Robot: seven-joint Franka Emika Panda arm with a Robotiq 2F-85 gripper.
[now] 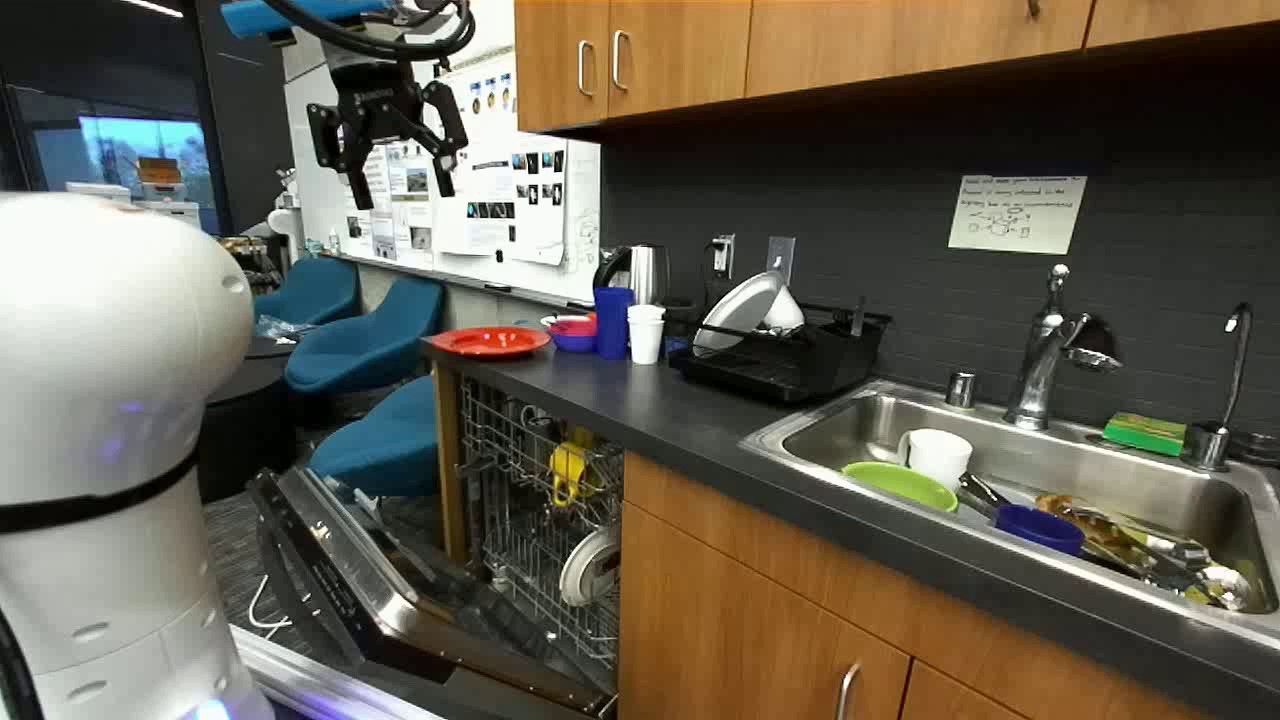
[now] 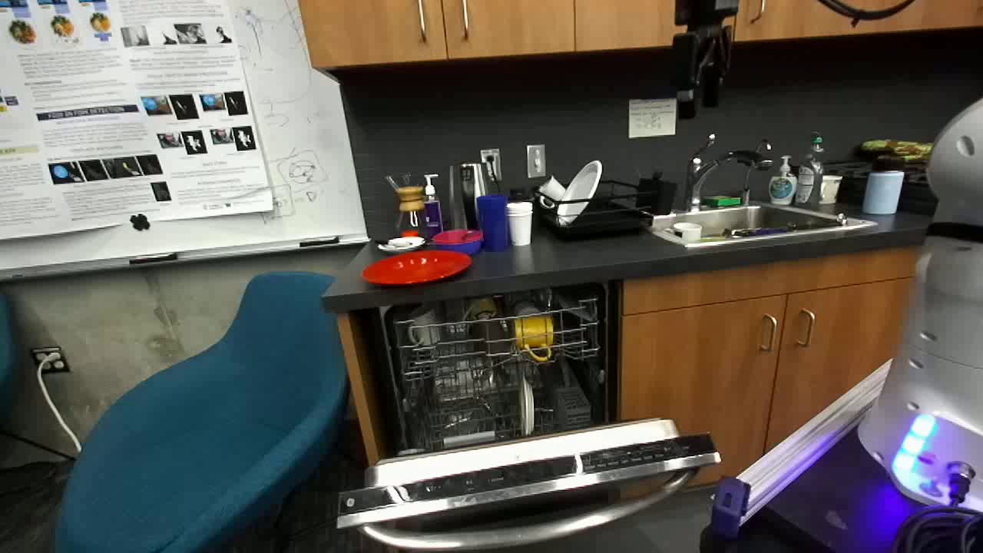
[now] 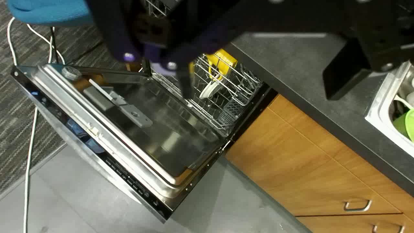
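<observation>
Clearance Check: Nothing Gripped, Several Contact Hazards

Observed high in both exterior views: black two-pronged fingers, spread wide, with nothing between them, apparently touching nothing. Noted well below, filling much of the wrist view: black-and-steel dishwasher door, lowered but apparently tilted rather than flat. Behind the door: silver wire upper rack carrying a yellow cylindrical mug near its front; beneath, a round white plate standing on edge. Recorded on the dark grey surface: glossy round red plate close to the end, near a tall blue tumbler and stacked white paper cups.

Main hazard, in judgement: striking the door's raised outer edge, through descent too far out from the rack. Secondary: hooking a spread finger in the rack wires or the mug, owing to partial masking of the rack by the fingers in the wrist view. Further: shoving the red plate off the surface, or toppling the light cups, through a low sideways sweep. Also possible: scraping the brown wooden upper cabinets on too wide a swing; clearance not determinable.
</observation>
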